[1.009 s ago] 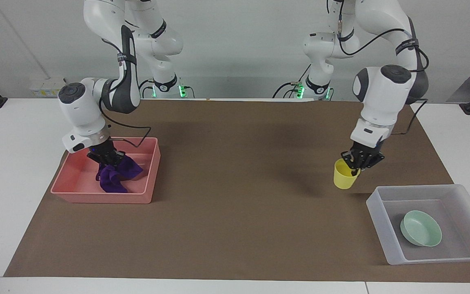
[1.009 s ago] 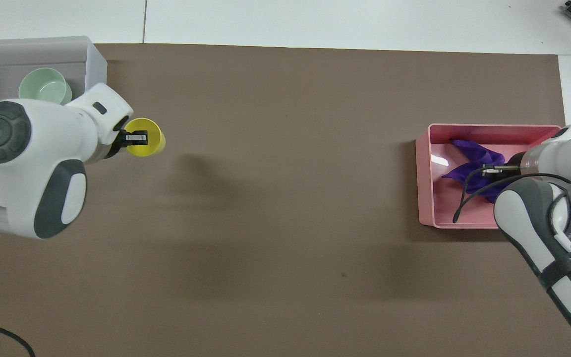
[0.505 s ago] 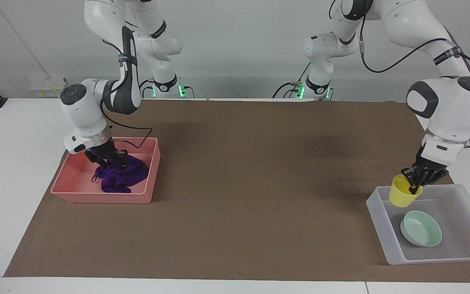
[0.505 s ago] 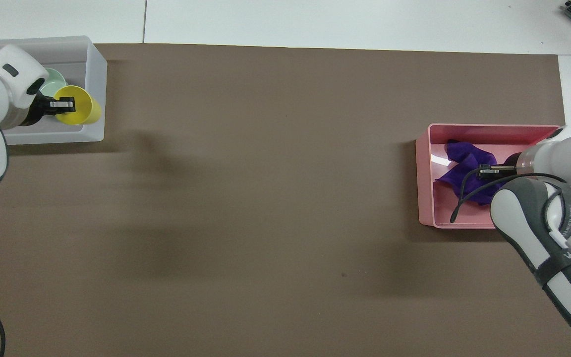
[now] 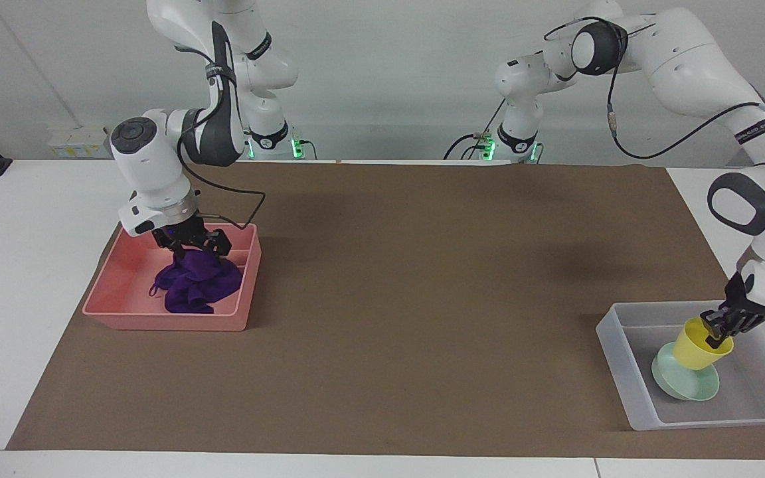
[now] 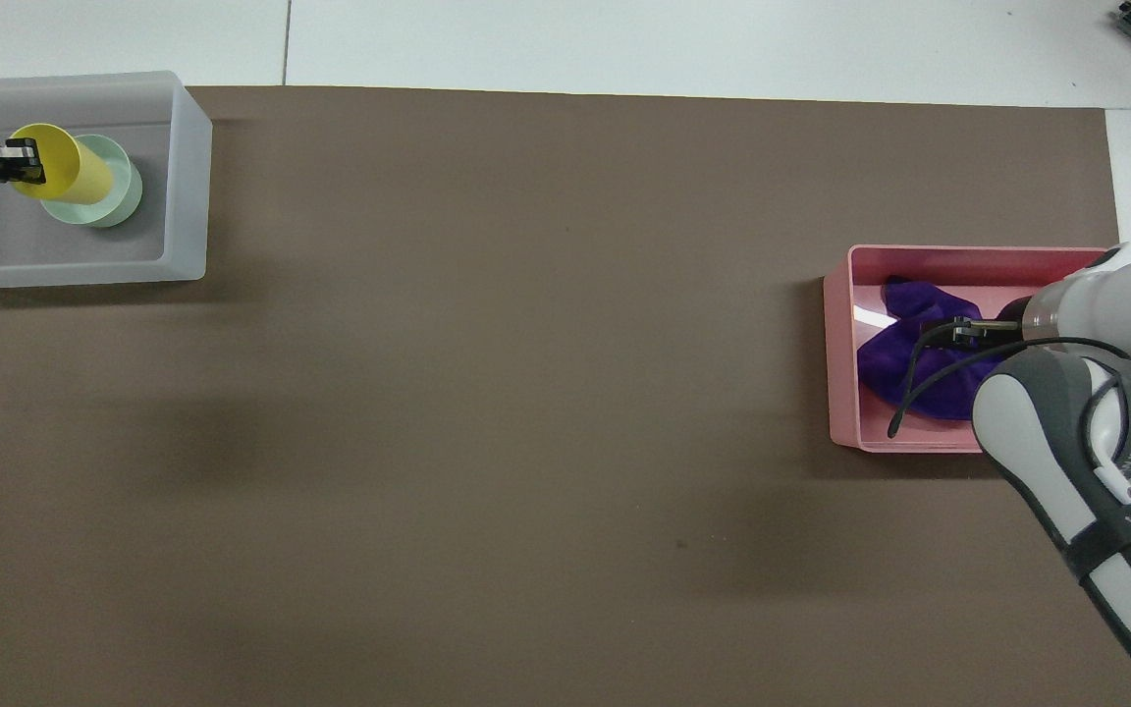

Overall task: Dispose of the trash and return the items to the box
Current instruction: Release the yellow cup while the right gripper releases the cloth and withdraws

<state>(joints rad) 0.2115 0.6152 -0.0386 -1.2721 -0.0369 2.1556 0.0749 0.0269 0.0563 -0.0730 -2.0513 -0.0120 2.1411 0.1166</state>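
The left gripper (image 5: 720, 326) hangs over the translucent tub (image 5: 611, 345) at the left arm's end of the table, its jaws clamped on the rim of the yellow cup (image 5: 694, 344). The left arm rises from its base, bends over high at the elbow and comes down steeply, its white wrist housing above the tub's 2 o'clock corner in the facing view. The cup is tilted, its mouth leaning toward the gripper, and its base sits in the mint-green bowl (image 5: 684, 383), which rests on the tub's floor. In the overhead view the cup (image 6: 60, 165) covers the 9 o'clock part of the bowl (image 6: 112, 192), with the gripper (image 6: 18, 162) at the cup's 9 o'clock edge; whether the cup's base presses on the bowl or hangs just above it cannot be told.

The right gripper (image 5: 191, 242) is over the pink tray (image 5: 157, 320) at the right arm's end of the table. Its forearm drops from a bent elbow and the wrist tilts down, so the fingers point at the purple rag (image 5: 195, 285). The jaws stand apart just above the rag's top fold. The rag lies crumpled in the tray, heaped toward the wall at 3 o'clock in the facing view. From overhead the rag (image 6: 904, 368) fills the left half of the tray (image 6: 838, 363), partly hidden under the right gripper (image 6: 960, 332) and its cable (image 6: 911, 393).
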